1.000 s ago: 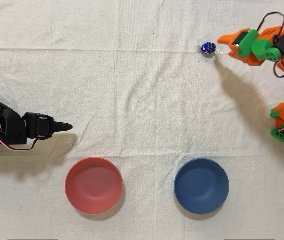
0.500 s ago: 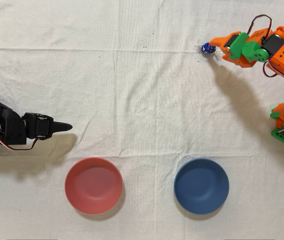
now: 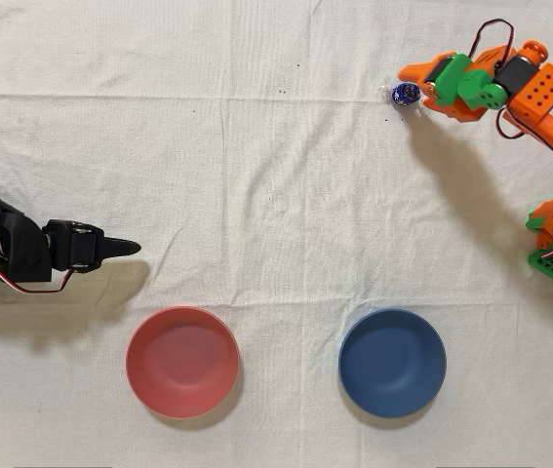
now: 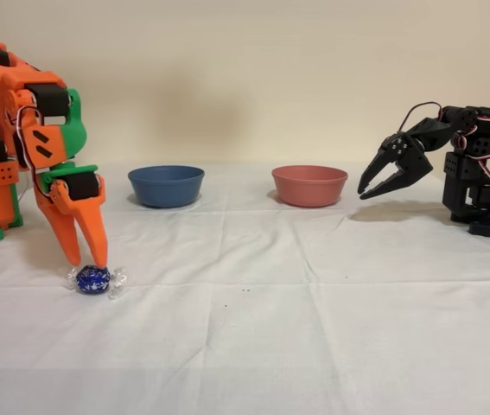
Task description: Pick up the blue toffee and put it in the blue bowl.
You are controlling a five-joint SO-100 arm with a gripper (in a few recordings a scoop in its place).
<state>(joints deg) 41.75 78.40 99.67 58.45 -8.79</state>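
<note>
While the blue toffee (image 4: 93, 278) sits nearest the side camera on the white tabletop (image 4: 314, 328), the orange hand (image 4: 85, 257) points steeply down over it, fingers a narrow gap apart, tips at the foil, nothing gripped yet. Its twisted ends run left-right here. Overhead, the candy lies just off the fingertips. Far back waits the blue bowl (image 4: 166, 185), pink-red bowl (image 4: 309, 185) beside it.
</note>
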